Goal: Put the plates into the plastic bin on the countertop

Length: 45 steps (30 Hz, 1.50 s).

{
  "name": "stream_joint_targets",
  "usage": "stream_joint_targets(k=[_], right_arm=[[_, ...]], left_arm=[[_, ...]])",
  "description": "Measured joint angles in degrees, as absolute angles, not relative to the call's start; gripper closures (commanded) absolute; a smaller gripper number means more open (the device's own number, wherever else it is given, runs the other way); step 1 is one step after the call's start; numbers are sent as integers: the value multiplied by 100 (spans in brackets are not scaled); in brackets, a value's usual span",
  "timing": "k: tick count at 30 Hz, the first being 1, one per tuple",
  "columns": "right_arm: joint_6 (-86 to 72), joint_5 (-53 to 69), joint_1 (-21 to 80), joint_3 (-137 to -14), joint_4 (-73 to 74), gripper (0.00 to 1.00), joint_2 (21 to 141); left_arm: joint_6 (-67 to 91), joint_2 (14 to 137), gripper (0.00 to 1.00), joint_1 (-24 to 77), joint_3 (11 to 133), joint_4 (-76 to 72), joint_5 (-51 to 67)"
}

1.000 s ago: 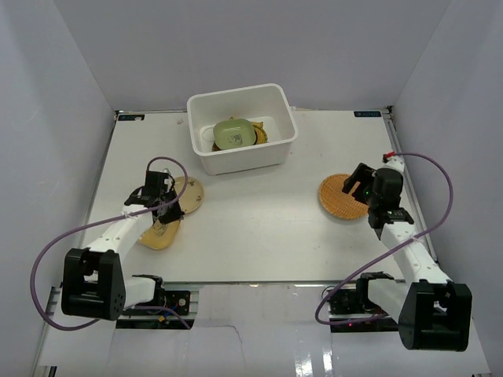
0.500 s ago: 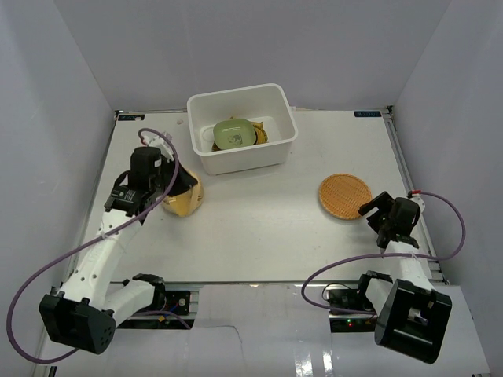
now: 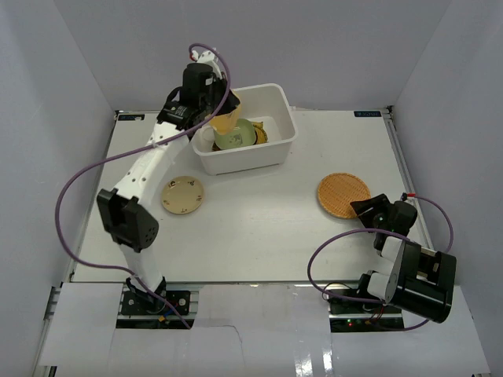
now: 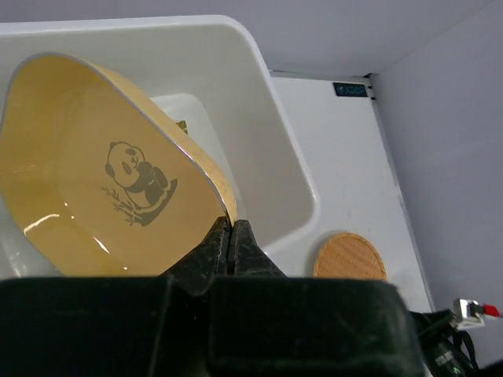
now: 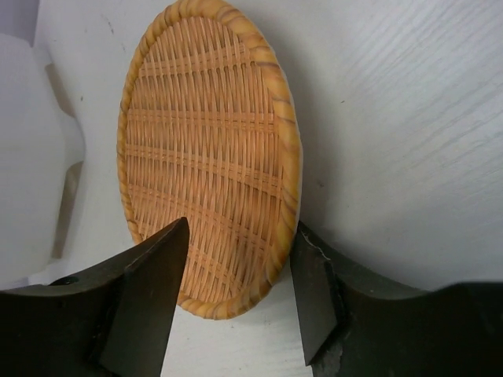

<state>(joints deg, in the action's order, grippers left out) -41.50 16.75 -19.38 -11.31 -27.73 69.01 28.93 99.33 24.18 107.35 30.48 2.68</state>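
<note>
The white plastic bin (image 3: pixel 277 152) stands at the back of the countertop (image 3: pixel 259 228) with a pale green plate (image 3: pixel 233 136) and other dishes inside. My left gripper (image 3: pixel 222 118) is shut on the rim of a tan plate with a panda print (image 4: pixel 102 196) and holds it tilted above the bin's left part (image 4: pixel 259 133). A beige round plate (image 3: pixel 182 195) lies on the left. The orange woven round plate (image 3: pixel 343 195) lies on the right. My right gripper (image 5: pixel 240 290) is open, its fingers (image 5: pixel 149 298) either side of the woven plate's (image 5: pixel 204 157) near edge.
Pale grey walls enclose the countertop on three sides. The left arm stretches from the near left edge up to the bin, its purple cable looping over the left side. The woven plate also shows in the left wrist view (image 4: pixel 350 257).
My left gripper has lifted the tan panda plate off the left of the table and carried it back over the bin. My right gripper has dropped to the woven plate's near edge.
</note>
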Motion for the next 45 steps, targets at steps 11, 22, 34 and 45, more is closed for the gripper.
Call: stream_joint_targets(k=[11,22,34,45], right_arm=[[-4628,2102,-1931,-849,-3752,69,7533],[-4904,2213,-1887,-659,-3671,92,6812],[-5063,2532,-1772,-1651,-2585,92,5391],[-4071,1959,1321,-6047,-1680,92,7227]], left_arm=[[2270,13329,100,2692,13524,3260,21],[1927,13736,24,2788,13522,2978,130],[1800,11950,2,2770,12586,2853,161],[2464,7244,2,1841,7450,2016,-738]])
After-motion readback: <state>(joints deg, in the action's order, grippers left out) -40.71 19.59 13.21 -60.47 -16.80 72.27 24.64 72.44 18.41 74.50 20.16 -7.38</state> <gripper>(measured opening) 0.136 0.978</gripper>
